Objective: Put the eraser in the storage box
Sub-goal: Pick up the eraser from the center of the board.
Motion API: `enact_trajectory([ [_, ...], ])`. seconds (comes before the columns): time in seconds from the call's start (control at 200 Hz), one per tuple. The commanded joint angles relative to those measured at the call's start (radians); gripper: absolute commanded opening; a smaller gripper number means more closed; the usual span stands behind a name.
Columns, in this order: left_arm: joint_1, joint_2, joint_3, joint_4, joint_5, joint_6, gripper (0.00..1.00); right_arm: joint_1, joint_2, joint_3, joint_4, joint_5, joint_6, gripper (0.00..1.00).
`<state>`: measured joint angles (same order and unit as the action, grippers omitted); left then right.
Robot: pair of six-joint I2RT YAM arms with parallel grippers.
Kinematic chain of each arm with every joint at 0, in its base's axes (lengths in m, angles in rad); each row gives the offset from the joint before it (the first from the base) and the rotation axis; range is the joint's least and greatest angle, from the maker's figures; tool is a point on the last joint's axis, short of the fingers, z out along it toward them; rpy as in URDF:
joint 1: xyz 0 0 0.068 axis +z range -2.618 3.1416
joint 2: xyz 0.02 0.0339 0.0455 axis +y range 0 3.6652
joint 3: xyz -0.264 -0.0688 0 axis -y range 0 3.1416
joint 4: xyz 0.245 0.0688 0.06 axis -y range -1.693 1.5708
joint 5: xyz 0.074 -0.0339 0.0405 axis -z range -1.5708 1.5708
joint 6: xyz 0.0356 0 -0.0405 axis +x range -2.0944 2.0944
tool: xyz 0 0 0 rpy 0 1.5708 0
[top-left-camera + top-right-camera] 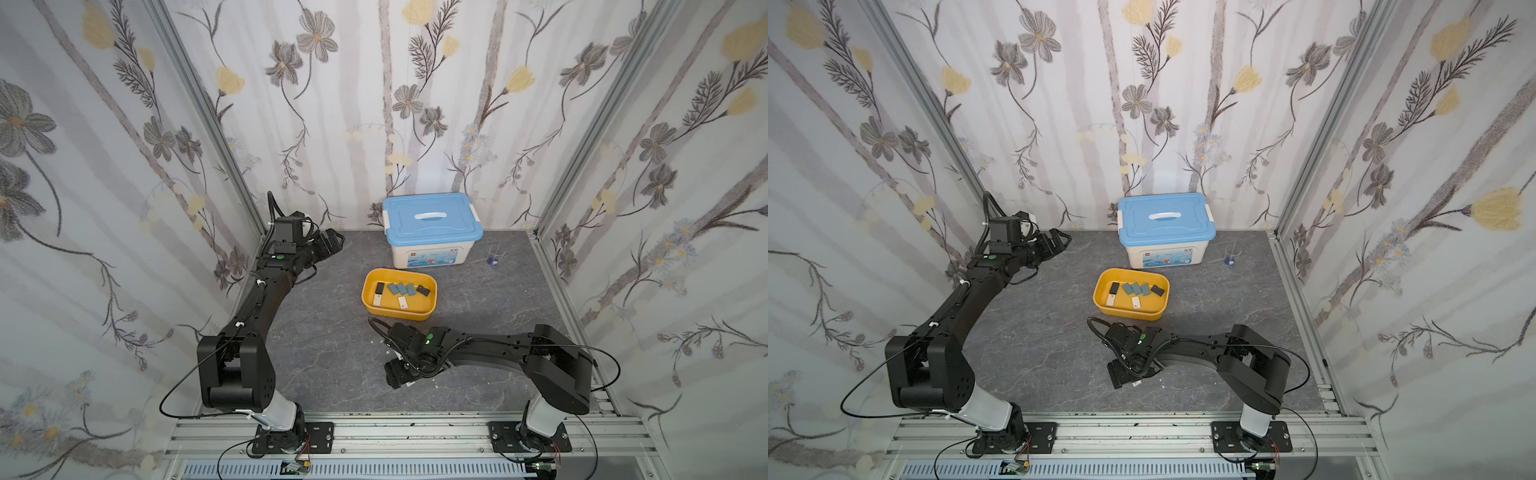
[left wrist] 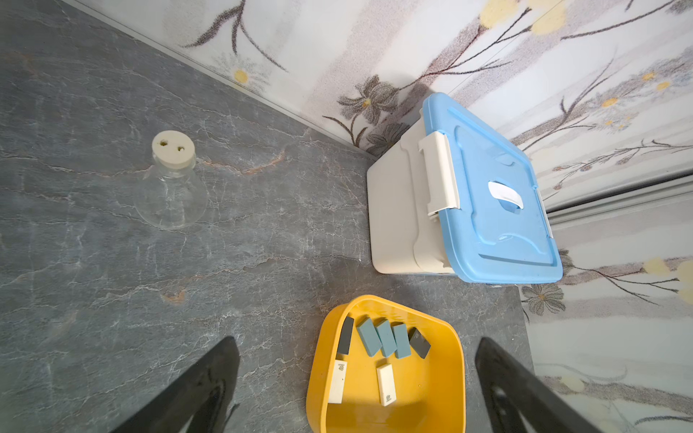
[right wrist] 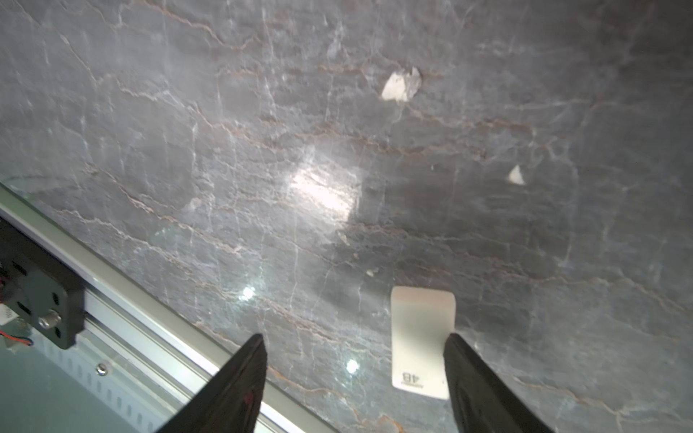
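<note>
A white eraser (image 3: 420, 337) marked 4B lies flat on the grey table, seen clearly only in the right wrist view. My right gripper (image 3: 355, 337) stands open low over it near the table's front. The eraser sits between the jaws, right against one finger (image 3: 472, 375), with a wide gap to the other. The yellow storage box (image 1: 395, 311) stands at mid-table just behind the right gripper (image 1: 397, 374) and holds several erasers (image 1: 401, 289), blue-grey, dark and white. My left gripper (image 1: 334, 241) hangs open and empty at the back left, looking onto the storage box (image 2: 318, 375).
A white bin with a blue lid (image 1: 432, 220) stands against the back wall behind the yellow box. A small beaker with blue liquid (image 1: 493, 257) is to its right. A stoppered glass flask (image 2: 170, 187) stands near the left gripper. White scraps (image 3: 399, 84) lie on the table.
</note>
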<state>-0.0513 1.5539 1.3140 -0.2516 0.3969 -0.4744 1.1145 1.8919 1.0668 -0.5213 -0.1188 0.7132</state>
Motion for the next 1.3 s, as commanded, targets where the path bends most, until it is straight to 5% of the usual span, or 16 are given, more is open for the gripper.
enact_trajectory([
  [0.0, 0.001, -0.011, -0.008, 0.039, 0.006, -0.005, 1.00, 0.018, 0.003, 0.013, -0.049, 0.097, -0.004, 0.76],
  [0.445, 0.001, -0.014, -0.016, 0.043, 0.001, -0.004, 1.00, 0.028, 0.042, 0.013, -0.042, 0.130, -0.020, 0.72],
  [0.724, 0.001, -0.014, -0.015, 0.038, -0.003, -0.002, 1.00, 0.029, 0.049, 0.013, -0.039, 0.129, -0.029, 0.41],
  [0.909, 0.001, -0.013, -0.015, 0.037, -0.006, -0.001, 1.00, 0.030, 0.040, 0.016, -0.041, 0.147, -0.031, 0.29],
  [1.294, 0.001, 0.005, 0.025, 0.015, -0.021, 0.005, 1.00, -0.049, -0.062, 0.162, -0.134, 0.304, -0.077, 0.27],
])
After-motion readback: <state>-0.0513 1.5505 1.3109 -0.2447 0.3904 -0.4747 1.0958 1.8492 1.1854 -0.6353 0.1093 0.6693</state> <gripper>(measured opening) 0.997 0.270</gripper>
